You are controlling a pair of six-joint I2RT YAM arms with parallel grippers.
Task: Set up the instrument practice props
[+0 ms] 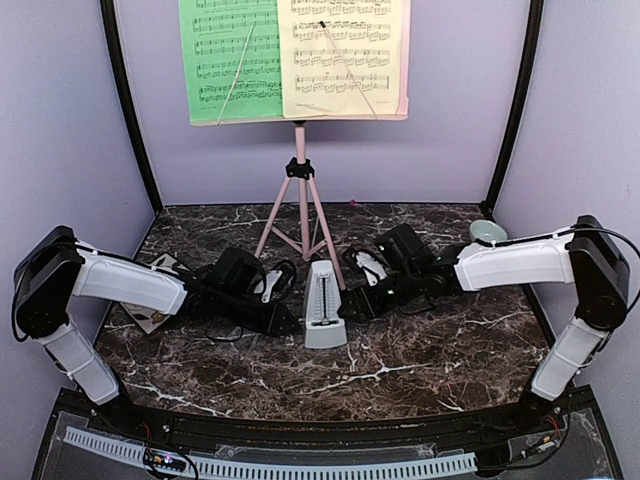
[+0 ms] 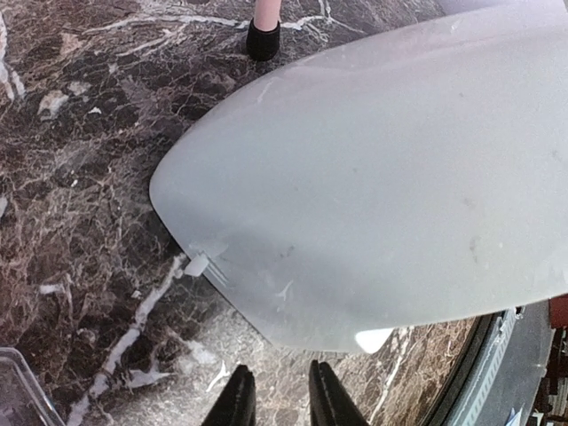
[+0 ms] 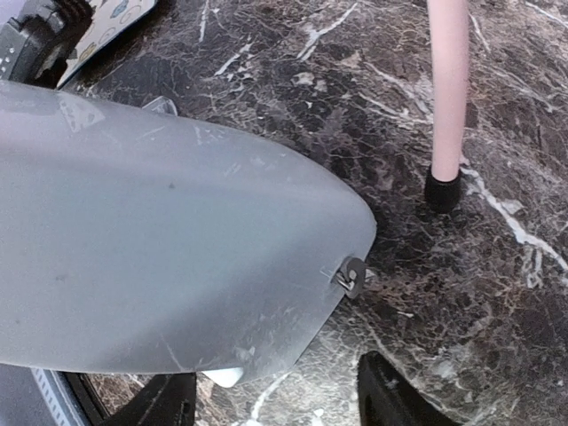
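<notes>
We found the upright metronome (image 1: 324,305) squarely between both grippers, the right gripper (image 3: 271,404) spread open and the left gripper (image 2: 275,399) nearly shut, neither holding it.

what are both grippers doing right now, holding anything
Left gripper: fingertips nearly together, holding nothing, just short of the metronome.
Right gripper: open, empty, beside the metronome.

Pale green bowl (image 1: 487,232) at back right; floral tile (image 1: 152,312) (mostly hidden) left.
</notes>
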